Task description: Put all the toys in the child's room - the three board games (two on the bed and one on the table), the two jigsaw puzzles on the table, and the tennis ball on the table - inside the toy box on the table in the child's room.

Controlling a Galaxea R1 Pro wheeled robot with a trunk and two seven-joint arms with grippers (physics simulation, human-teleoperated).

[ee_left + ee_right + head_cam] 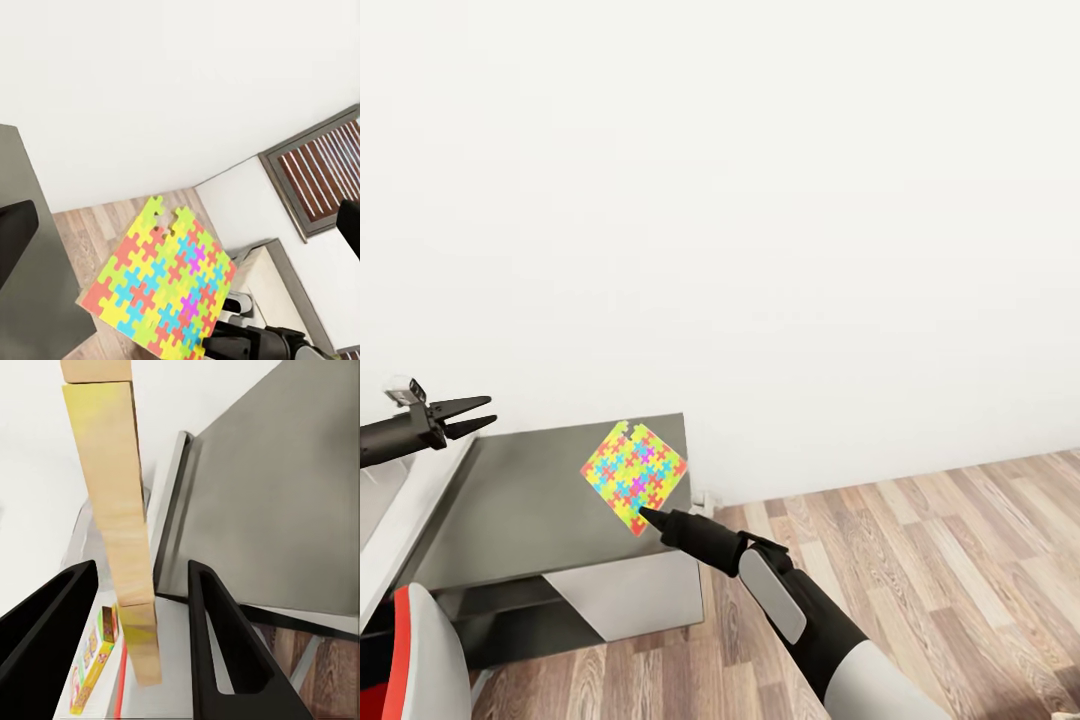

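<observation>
Jigsaw puzzle (633, 476) edge apparently pinched, right gripper (650, 518) jaws narrow

L-shaped table (510, 500), board game (90, 664) on top.

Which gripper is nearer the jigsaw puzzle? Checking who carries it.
Right. The right gripper grips the jigsaw puzzle's lower corner; the left gripper hovers apart, over the table.

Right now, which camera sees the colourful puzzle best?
The left wrist view: the jigsaw puzzle is large there, its interlocking pieces plain. The head view shows the puzzle small, held up by the right gripper. The right wrist view sees it edge-on, as a thin tan strip between the fingers.
</observation>
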